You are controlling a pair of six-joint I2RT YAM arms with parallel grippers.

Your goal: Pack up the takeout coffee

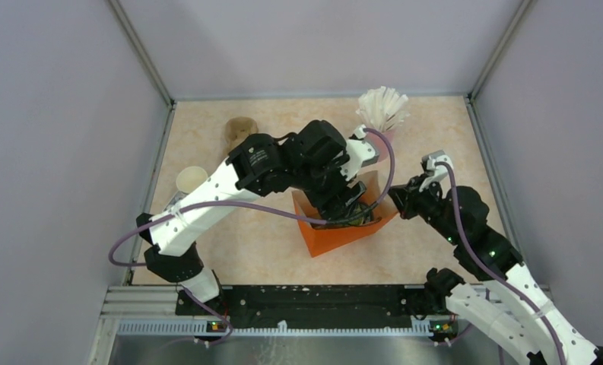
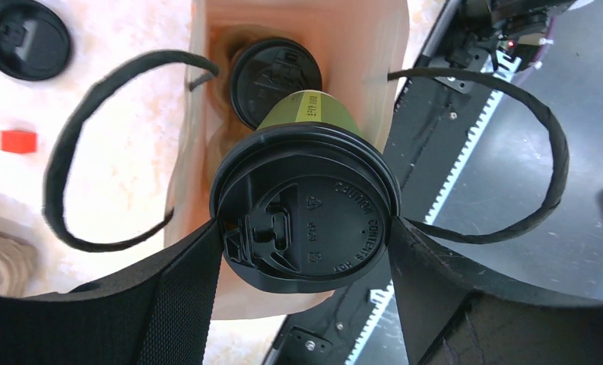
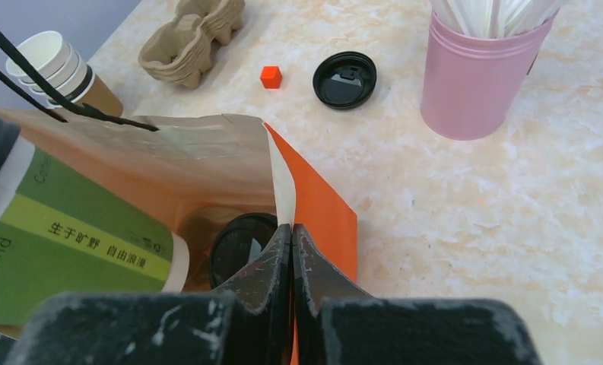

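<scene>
- Now the left claw is squeezing the small olive-green paper cup with a round black plastic lid. One finger is pressing on each side of the lid rim.
- It is holding the cup right over the mouth of the tall orange paper bag, with the cup's bottom pointing down into it.
- The right claw is pinching the bag's top edge with its fingers closed tight. That is holding the mouth open.
- The cup is likely light, but sloshy if drink is inside. Its paper wall is soft and could be denting under a hard squeeze.
- The lid is smooth and might be popping off. So the stiff ring at the top looks like the best place to hold.
- Another black-lidded cup is already sitting deep in the bag. The only free room is the spot beside it.
- The bag walls are thin and bendy. Two black loop handles are sticking out at the sides, and the cup could be catching on the rim or a handle.
- The pink cup of white straws, the loose black lid and the little red block are sitting well apart from the bag.
</scene>
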